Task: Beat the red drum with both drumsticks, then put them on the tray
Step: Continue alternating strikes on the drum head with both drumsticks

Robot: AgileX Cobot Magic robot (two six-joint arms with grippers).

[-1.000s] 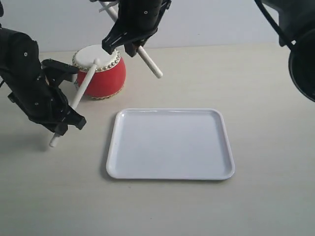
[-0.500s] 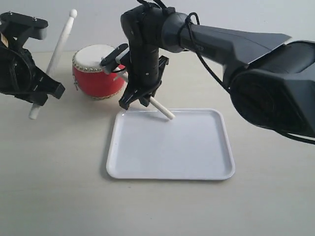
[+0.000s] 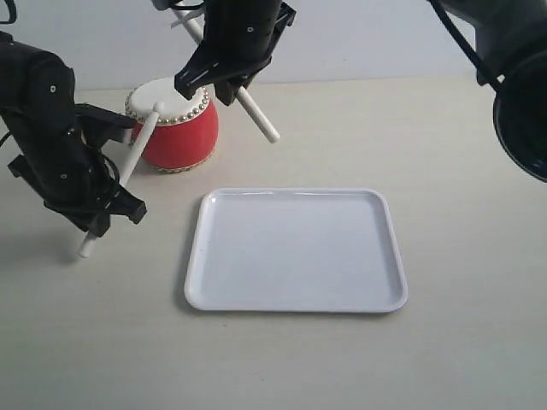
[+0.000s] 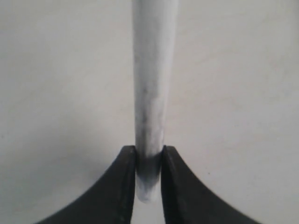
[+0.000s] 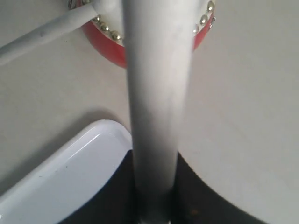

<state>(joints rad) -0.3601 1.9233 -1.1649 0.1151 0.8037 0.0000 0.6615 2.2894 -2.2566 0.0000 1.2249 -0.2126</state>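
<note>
The red drum stands at the back left of the table. My left gripper is shut on the lower end of one drumstick, whose rounded tip rests on the drum's cream skin. The left wrist view shows that drumstick pinched between the fingers of the left gripper. My right gripper hangs above and to the right of the drum, shut on the second drumstick, which slants down to the right. In the right wrist view this second drumstick crosses in front of the drum. The white tray lies empty in the middle.
The pale tabletop stretches right of the tray and in front of it. A dark arm housing juts in at the upper right. A plain wall closes the back edge behind the drum.
Half a second ago the left stick was raised and the right gripper was low over the tray's far corner. Now the left stick is down on the drum skin and the right gripper has risen.
</note>
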